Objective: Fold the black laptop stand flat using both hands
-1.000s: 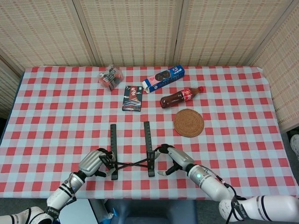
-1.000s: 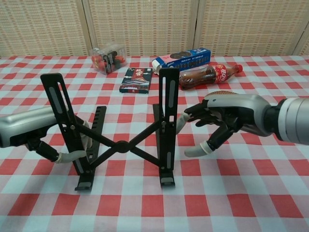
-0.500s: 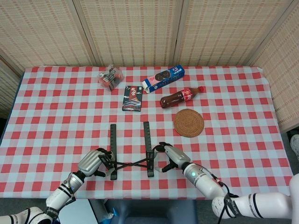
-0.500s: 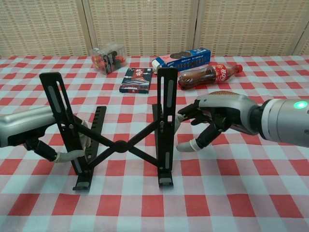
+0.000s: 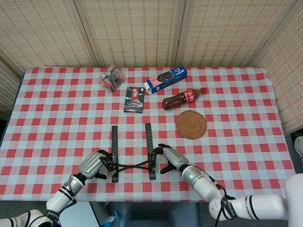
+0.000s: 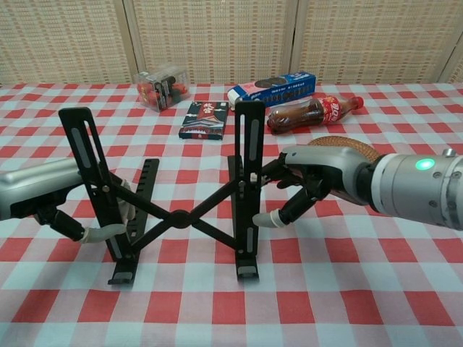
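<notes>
The black metal laptop stand (image 6: 177,210), with two slotted uprights joined by a crossed scissor brace, stands at the lower centre of both views on the red-and-white checked tablecloth (image 5: 57,118), and nothing of the folding looks done: the uprights are tilted up off their base rails and well apart, and the brace is spread wide. The left hand (image 6: 51,199), at the lower left of the chest view, has its fingers curled around the lower part of the left upright, one pale fingertip hooked at the rail, so I judge it is holding that side. The right hand (image 6: 307,184), right of centre, has its fingers spread and bent toward the right upright; the tips look to touch its edge or sit just beside it, but a closed grasp is not shown. What is left, in my judgement, is nearly all of the task: secure the right side, press the two uprights together so the brace closes, then lay them flat. Higher in the frame lie a brown cola bottle (image 5: 182,99) and a round woven coaster (image 5: 191,124), apart from the stand.
</notes>
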